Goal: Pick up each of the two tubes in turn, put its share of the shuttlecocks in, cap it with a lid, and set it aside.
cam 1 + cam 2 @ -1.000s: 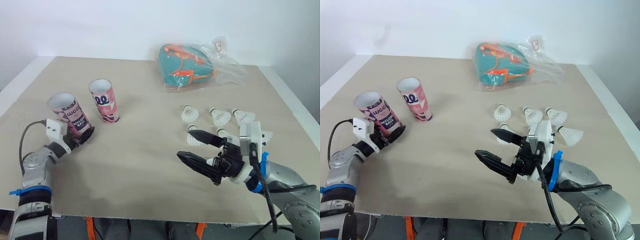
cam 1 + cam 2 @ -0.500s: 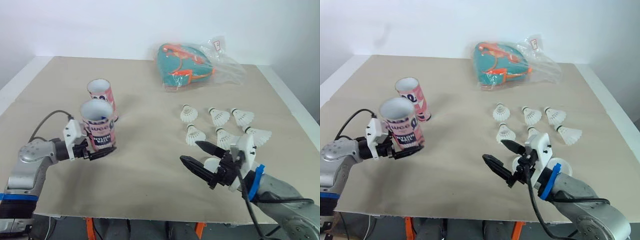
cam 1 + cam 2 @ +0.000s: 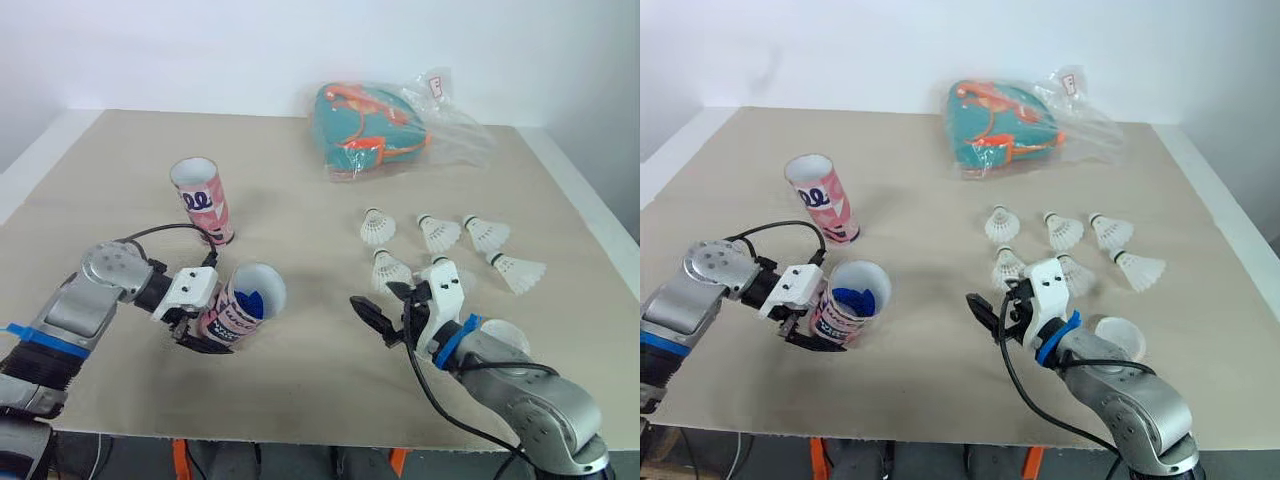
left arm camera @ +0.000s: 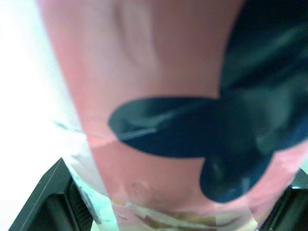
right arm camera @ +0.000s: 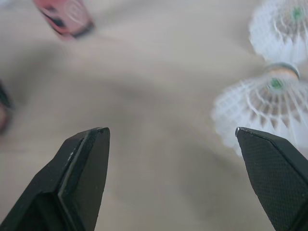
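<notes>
My left gripper (image 3: 203,322) is shut on a pink patterned tube (image 3: 238,308), held tilted low over the table with its open mouth facing right. Something blue (image 3: 852,298) lies inside it. In the left wrist view the tube (image 4: 159,110) sits between my fingers (image 4: 45,202). The second pink tube (image 3: 203,199) stands upright behind it. Several white shuttlecocks (image 3: 378,228) lie right of centre. My right gripper (image 3: 384,303) is open and empty, just left of the nearest shuttlecock (image 5: 262,110). A translucent lid (image 3: 1118,337) lies by my right forearm.
A teal and orange bag in clear plastic (image 3: 385,128) lies at the back of the beige table (image 3: 300,390). The table's white border runs along the left and right sides.
My left arm has carried the tube from the far left toward the middle and tipped it, mouth to the right. My right gripper has swung back toward the shuttlecocks, still open.
</notes>
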